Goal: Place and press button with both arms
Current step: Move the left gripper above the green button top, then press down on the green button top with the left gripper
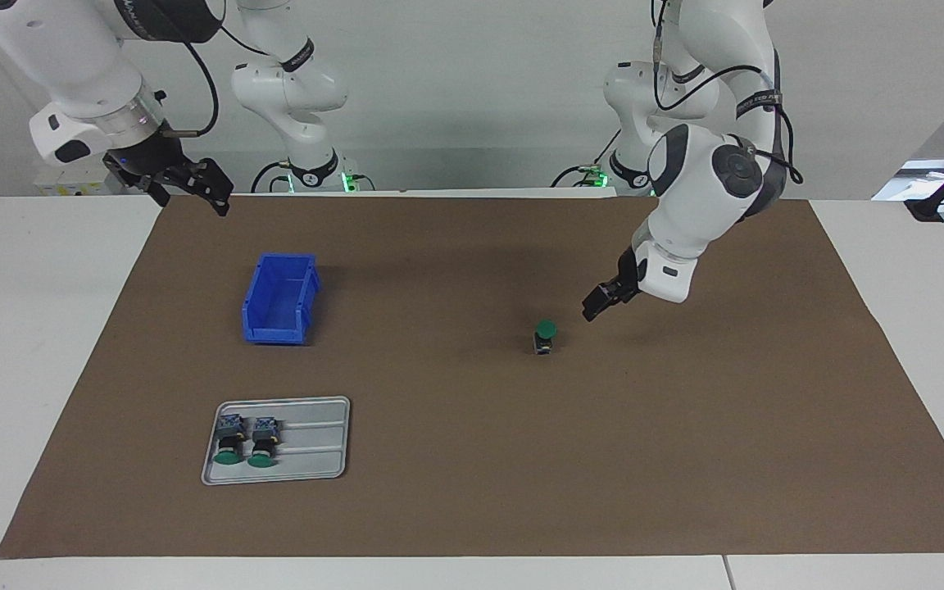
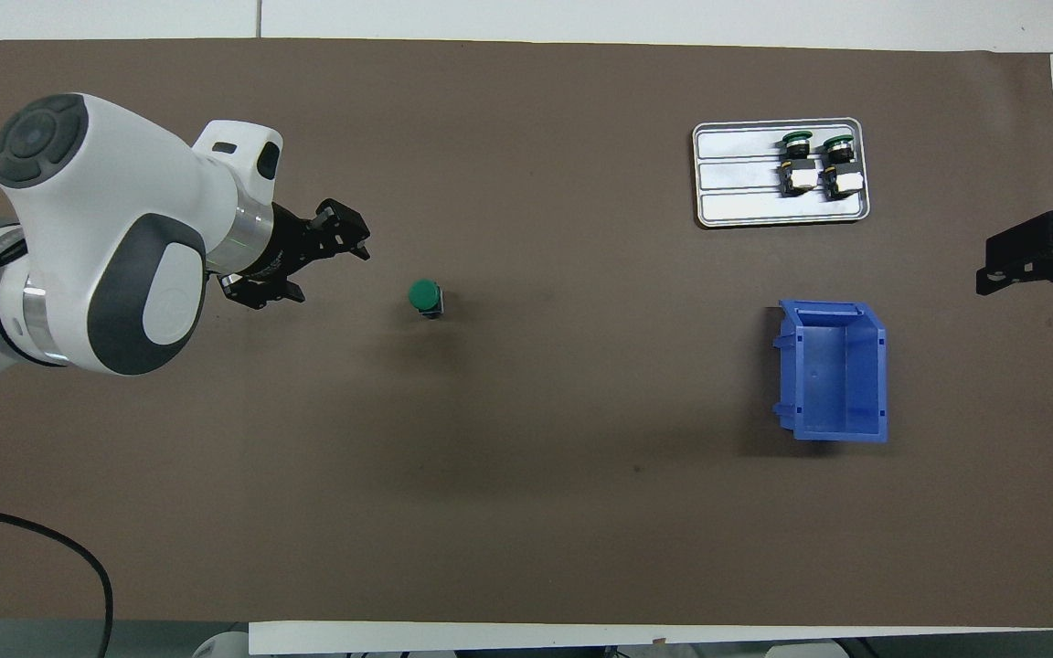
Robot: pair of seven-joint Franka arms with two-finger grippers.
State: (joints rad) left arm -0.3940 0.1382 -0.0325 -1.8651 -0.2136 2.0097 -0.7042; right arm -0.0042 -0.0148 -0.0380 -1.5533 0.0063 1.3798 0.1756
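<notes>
The blue bin (image 1: 279, 297) sits toward the right arm's end of the counter and nearer to the robots than the tray; its inside shows nothing but bare blue floor in the overhead view. The grey metal tray (image 1: 316, 463), farther from the robots on the same end, carries two buttons (image 1: 247, 440) lying on their sides next to each other at one end of it, green caps pointing away from the robots, the rest of its ribbed floor bare.

The button (image 1: 545, 336) of the task stands upright on the brown mat (image 1: 472, 492), toward the left arm's end, well apart from bin and tray, green cap up. The left end effector (image 1: 599, 303) hangs well above the mat, off to one side of the button, without touching; its fingers stand spread, which the overhead view shows plainly while the facing view shows them only edge-on. The right end effector (image 1: 193, 184) waits raised over the mat's edge at its own end, empty; the overhead view catches only its black tip (image 2: 1038, 256), and its fingers are spread.

The facing view alone shows both arm bases with green lights, against a plain pale wall. The mat covers most of the white counter (image 1: 29, 328).
</notes>
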